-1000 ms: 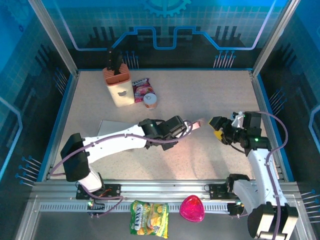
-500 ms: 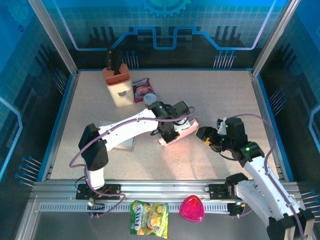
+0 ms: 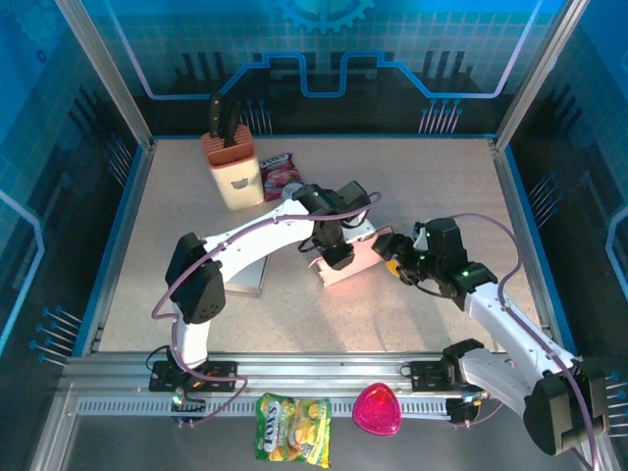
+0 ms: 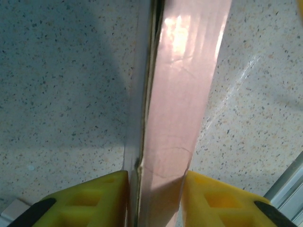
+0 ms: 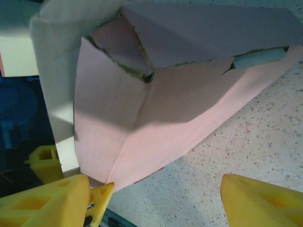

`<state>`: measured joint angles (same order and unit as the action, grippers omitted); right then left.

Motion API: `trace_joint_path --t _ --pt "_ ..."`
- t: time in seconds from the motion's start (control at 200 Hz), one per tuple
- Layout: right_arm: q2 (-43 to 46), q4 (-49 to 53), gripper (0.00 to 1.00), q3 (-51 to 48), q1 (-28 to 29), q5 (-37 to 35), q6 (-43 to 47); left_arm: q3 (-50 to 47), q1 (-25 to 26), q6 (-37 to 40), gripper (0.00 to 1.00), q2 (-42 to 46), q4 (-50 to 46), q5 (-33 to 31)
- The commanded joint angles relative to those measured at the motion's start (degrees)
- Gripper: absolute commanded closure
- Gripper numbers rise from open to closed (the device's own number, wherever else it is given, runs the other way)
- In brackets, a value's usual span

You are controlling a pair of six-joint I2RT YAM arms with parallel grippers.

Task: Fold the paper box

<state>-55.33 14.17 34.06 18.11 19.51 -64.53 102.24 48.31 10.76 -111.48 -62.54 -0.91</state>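
Observation:
The pink paper box [image 3: 353,260] is held partly folded above the table's middle, grey-white inside. My left gripper [image 3: 332,257] comes down on its left end. In the left wrist view a pink wall of the box [image 4: 176,94] runs up between the yellow fingers [image 4: 94,198], which press on both of its sides, so my left gripper [image 4: 156,177] is shut on it. My right gripper [image 3: 394,257] sits just right of the box, open. In the right wrist view the box's pink panels and creases [image 5: 156,109] lie ahead of my right gripper [image 5: 156,185], with bare table between its fingers.
A knife block [image 3: 231,169], a snack packet [image 3: 278,175] and a small can [image 3: 294,196] stand at the back left. A flat grey sheet [image 3: 250,277] lies under the left arm. A sweets bag [image 3: 292,430] and a pink heart-shaped dish [image 3: 377,410] rest on the front rail.
The left arm has moved only a little, and its jaws have widened a little. The right gripper has moved left, up to the box.

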Motion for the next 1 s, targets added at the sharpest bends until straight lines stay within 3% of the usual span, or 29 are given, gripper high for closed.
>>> trace_joint_path --t 0.0,0.995 --pt "-0.8 -3.3 0.26 1.2 0.4 -0.3 -1.4 0.3 -0.3 1.1 0.66 -2.5 -2.3 3.2" --pt "-10.8 -11.1 0.25 1.6 2.9 -3.1 -7.0 -1.5 -0.4 1.4 0.55 -0.7 2.0 2.5"
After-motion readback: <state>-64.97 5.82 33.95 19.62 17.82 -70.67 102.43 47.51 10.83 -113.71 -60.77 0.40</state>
